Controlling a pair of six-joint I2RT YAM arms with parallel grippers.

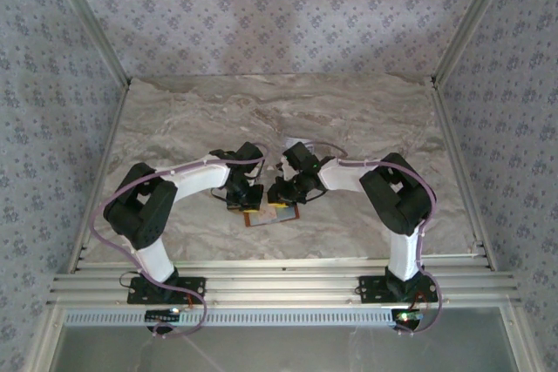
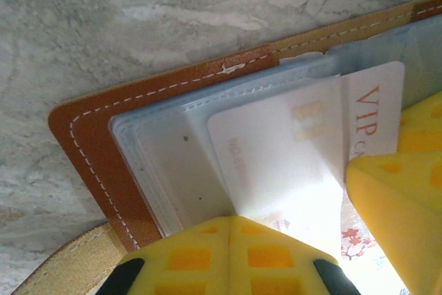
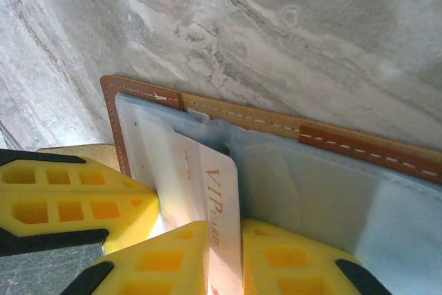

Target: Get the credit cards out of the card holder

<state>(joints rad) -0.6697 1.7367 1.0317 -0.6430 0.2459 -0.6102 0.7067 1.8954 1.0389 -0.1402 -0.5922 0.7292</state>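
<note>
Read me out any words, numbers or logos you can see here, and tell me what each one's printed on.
"VIP CARD": orange letters running along the white credit card that stands out of the card holder.
Faint orange print on the sleeved part of the same card: too blurred to read, possibly a number.
No other text, brand or sign is legible.

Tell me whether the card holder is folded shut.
No, the card holder lies open on the table, pale blue inner sleeves showing.
</note>
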